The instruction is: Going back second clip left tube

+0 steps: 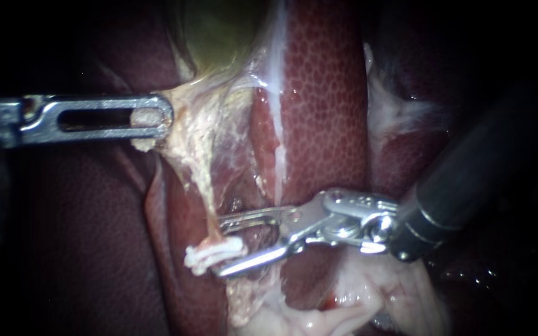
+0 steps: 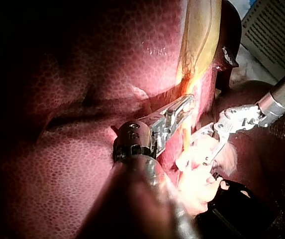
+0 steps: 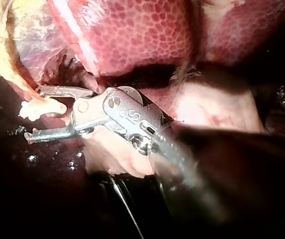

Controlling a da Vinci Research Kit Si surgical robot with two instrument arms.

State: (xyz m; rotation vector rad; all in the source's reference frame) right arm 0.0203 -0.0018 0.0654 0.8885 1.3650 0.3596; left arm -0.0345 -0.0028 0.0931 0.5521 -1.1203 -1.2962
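A thin pale tube runs down from the greenish gallbladder to a white clip closed across its lower end. My right instrument comes in from the right with its jaws open. The clip lies between the jaw tips, and no grip on it shows. In the right wrist view the clip sits the same way between the spread jaws. My left instrument comes in from the left. Its slotted jaws are shut on pale tissue at the gallbladder's neck and hold it taut to the left.
Red mottled liver lies behind and to the right of the tube. Dark liver fills the lower left. Pale fatty tissue bulges under my right instrument's shaft. A white membrane strand runs down the liver.
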